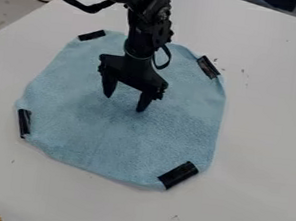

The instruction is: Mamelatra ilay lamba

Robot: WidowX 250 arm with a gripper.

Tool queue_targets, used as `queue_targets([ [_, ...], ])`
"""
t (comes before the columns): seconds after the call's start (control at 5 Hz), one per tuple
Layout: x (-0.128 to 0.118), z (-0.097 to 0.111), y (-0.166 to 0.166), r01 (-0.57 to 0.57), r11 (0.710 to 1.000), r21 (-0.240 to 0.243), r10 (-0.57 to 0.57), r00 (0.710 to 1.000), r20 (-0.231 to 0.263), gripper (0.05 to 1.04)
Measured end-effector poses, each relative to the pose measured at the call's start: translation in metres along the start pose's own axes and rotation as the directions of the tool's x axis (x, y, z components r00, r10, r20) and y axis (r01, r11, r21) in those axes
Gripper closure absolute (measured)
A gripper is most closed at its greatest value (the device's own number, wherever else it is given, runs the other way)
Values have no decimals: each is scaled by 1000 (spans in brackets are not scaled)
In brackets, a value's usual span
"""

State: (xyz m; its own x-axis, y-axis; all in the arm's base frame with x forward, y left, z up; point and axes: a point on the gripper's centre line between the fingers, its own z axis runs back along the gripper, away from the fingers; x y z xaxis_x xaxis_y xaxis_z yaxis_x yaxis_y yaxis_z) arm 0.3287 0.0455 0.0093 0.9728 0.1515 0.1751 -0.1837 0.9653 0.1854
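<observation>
The light-blue cloth (114, 139) is spread out flat on the white counter (266, 126), and its four corners are capped by black strips (178, 175). The end effector (124, 104) is pointed down over the cloth's upper middle, its fingers set wide apart; whether the fabric is touched cannot be told.

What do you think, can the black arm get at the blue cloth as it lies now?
Probably yes: the open pincer is right at the blue cloth, with nothing seen in its way; the black strips sit only at the corners.
</observation>
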Motion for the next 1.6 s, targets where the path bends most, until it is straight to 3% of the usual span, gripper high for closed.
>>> queue_targets([
  [0.2,-12,-1,2,-21,1000,-18,21,999,-29,84],
  [0.4,-32,0,4,-44,998,-49,39,995,-91,84],
  [0.6,-59,7,12,-31,999,-30,26,985,-171,84],
  [1.0,-93,25,26,-36,999,-10,33,973,-228,84],
  [1.2,-106,27,25,-49,999,-18,44,969,-242,84],
  [1.4,-98,28,25,-44,999,-24,38,977,-209,84],
  [1.6,-74,35,23,-17,998,-55,10,991,-130,84],
])
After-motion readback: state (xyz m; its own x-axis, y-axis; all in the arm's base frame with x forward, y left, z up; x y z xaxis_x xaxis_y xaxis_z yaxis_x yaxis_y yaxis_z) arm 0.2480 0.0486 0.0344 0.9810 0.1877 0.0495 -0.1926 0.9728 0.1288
